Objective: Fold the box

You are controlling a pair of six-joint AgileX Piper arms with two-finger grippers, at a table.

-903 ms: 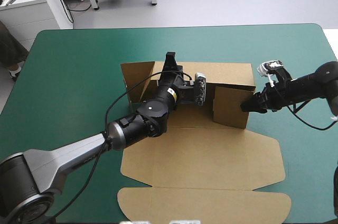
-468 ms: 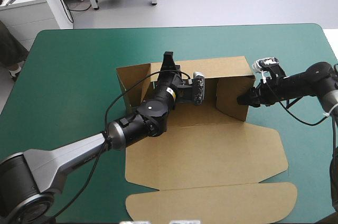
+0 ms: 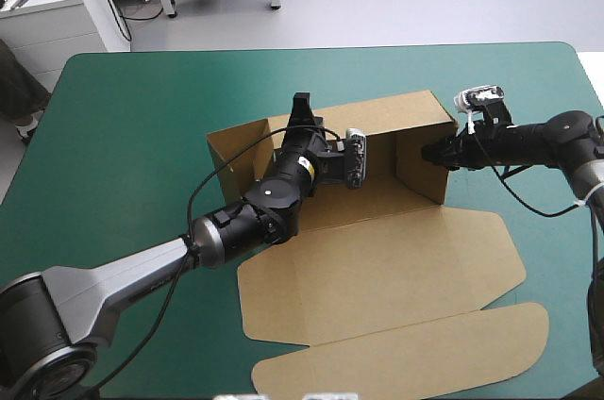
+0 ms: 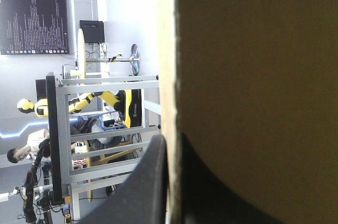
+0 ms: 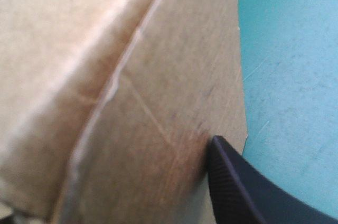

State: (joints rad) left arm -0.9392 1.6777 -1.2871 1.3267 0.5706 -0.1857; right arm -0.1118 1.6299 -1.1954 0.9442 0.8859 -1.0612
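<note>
The box [image 3: 377,268] is matt board, fingers [image 5: 232,182] finely ribbed.

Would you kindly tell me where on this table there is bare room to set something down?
The teal-green cover is bare between the box and the table's left edge, and in a strip along the far edge. The middle is crowded: the left hand and right hand are at the box's raised walls, and its flat lid spreads toward the near edge.
</note>
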